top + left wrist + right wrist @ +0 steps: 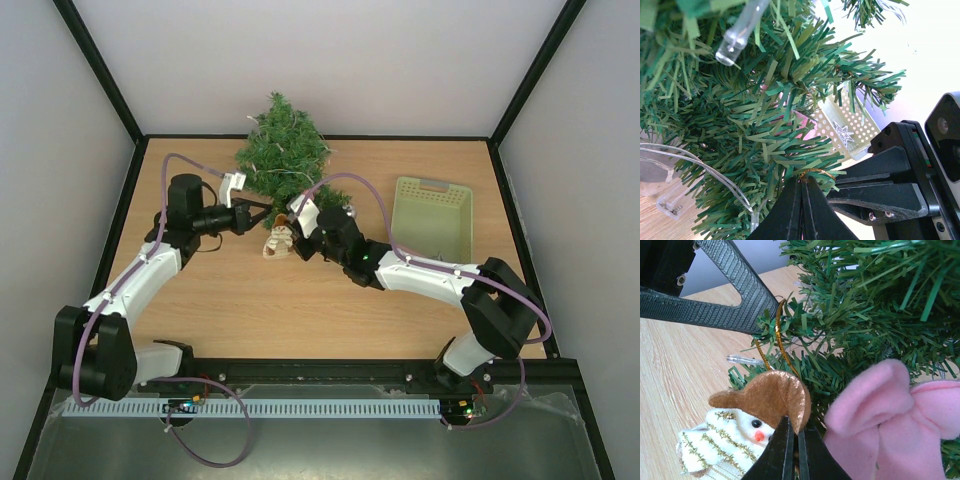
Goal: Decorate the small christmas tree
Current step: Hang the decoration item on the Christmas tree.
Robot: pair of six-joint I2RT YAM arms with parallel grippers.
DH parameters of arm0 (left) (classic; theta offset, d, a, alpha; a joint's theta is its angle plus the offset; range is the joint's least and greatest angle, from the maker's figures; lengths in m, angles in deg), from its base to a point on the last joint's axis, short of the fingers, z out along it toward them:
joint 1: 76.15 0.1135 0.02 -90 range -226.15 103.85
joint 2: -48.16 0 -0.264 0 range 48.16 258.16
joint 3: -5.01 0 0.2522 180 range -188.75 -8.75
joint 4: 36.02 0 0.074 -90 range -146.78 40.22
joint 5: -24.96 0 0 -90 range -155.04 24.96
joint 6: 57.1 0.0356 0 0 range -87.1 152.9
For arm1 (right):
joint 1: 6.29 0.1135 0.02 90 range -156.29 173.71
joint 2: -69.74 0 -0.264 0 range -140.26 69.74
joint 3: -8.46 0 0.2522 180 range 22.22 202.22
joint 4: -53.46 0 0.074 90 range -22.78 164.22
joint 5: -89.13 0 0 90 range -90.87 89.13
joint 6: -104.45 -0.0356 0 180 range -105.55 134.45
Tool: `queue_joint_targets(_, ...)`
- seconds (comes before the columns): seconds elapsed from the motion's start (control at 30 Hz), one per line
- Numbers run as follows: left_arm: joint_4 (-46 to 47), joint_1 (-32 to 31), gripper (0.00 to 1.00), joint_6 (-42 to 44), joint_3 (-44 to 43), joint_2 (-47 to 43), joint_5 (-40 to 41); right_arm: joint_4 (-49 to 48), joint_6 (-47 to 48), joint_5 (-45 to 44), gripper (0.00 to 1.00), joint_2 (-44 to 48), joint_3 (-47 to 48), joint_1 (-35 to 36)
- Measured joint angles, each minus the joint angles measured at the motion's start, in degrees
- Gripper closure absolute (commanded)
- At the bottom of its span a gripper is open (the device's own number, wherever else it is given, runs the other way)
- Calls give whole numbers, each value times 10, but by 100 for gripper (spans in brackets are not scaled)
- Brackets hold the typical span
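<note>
While left jaws pinch the gold loop (pixel 815 172), right jaws clamp the snowman's hat (pixel 767 397).

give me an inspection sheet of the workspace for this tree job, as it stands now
surface: wooden table, light grain
job's things: small christmas tree at the back middle; snowman ornament with a brown hat at its lower branches, its gold loop by a branch tip; pink fabric ornament against the needles
clutter: green basket right of the tree, silver star ornament in it
grippers: left gripper shut on the gold loop; right gripper shut on the snowman ornament's hat brim
cables: purple cables along both arms; clear light string in the branches
surroundings: pale walls, black frame
</note>
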Motion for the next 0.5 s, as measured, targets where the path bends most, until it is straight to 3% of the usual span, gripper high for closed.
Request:
queue_joint_targets(0.1, 0, 0, 98, 0, 0, 0, 0, 0, -2, -2, 92, 0, 0, 0)
queue_joint_targets(0.3, -5, 0, 97, 5, 0, 0, 0, 10, -14, 1, 66, 0, 0, 0)
queue_joint_targets(0.5, -12, 0, 92, 14, -1, 0, 0, 42, -30, 14, 49, 16, -1, 0)
